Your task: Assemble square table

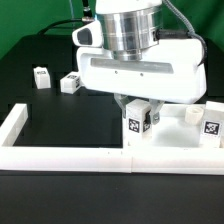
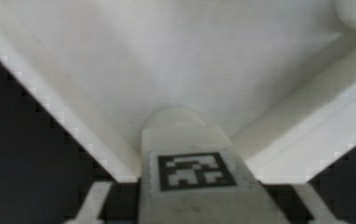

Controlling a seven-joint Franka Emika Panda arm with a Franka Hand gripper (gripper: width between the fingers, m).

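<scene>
My gripper (image 1: 139,112) is shut on a white leg block (image 1: 139,123) with black-and-white tags and holds it upright on the near left part of the square table slab (image 1: 178,137). In the wrist view the leg block (image 2: 189,165) stands between my fingers (image 2: 104,197), with the white slab (image 2: 175,70) behind it. A short white leg (image 1: 187,114) stands on the slab further to the exterior view's right, next to a tag (image 1: 211,127). Two loose leg blocks (image 1: 41,76) (image 1: 69,83) lie on the black table at the back left.
The long low white border wall (image 1: 70,156) runs along the front and turns up the exterior view's left side (image 1: 18,120). The slab lies against its front run. My wide white hand hides the middle of the scene.
</scene>
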